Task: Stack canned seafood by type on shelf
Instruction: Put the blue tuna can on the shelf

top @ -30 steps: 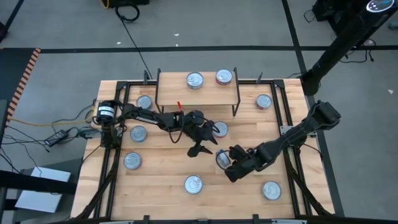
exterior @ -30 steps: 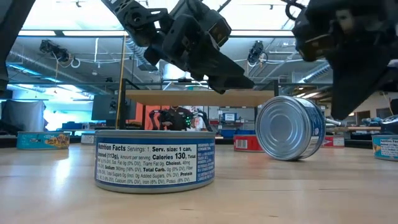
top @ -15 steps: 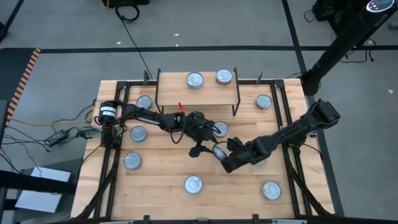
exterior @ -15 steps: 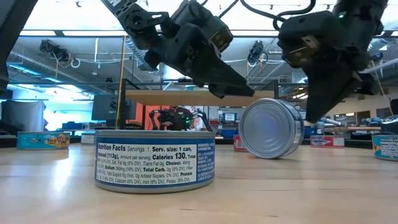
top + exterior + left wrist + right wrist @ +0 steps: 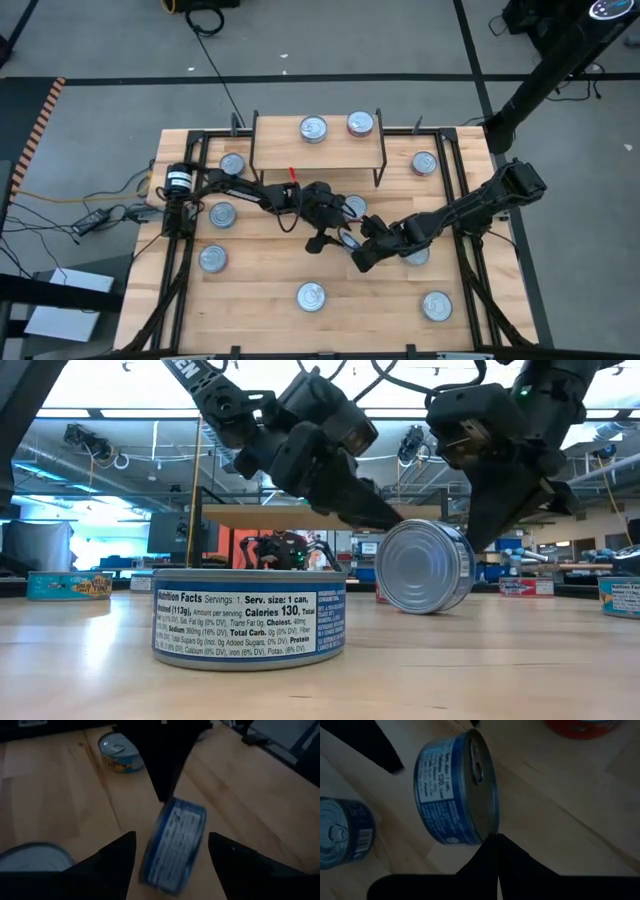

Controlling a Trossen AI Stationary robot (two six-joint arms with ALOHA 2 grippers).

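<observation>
Wooden table (image 5: 270, 275), with the shelf (image 5: 280, 152) at its 12 o'clock edge carrying two tins side by side: silver-topped tin (image 5: 313, 127) and red-rimmed tin (image 5: 360, 123).

Reaching in from 9 o'clock, left gripper (image 5: 330, 236) at table centre, fingers (image 5: 117, 857) spread apart either side of the blue tin (image 5: 420, 565), touching nothing.

Coming from 3 o'clock, right gripper (image 5: 362, 252) with fingers pressed together, tip against the rim of that blue tin, which stands tilted on its edge, pull-tab top facing the right wrist camera.

Loose on the table: tin at 6 o'clock (image 5: 311, 296), tin at 5 o'clock (image 5: 436, 305), others toward 9 and 2.
</observation>
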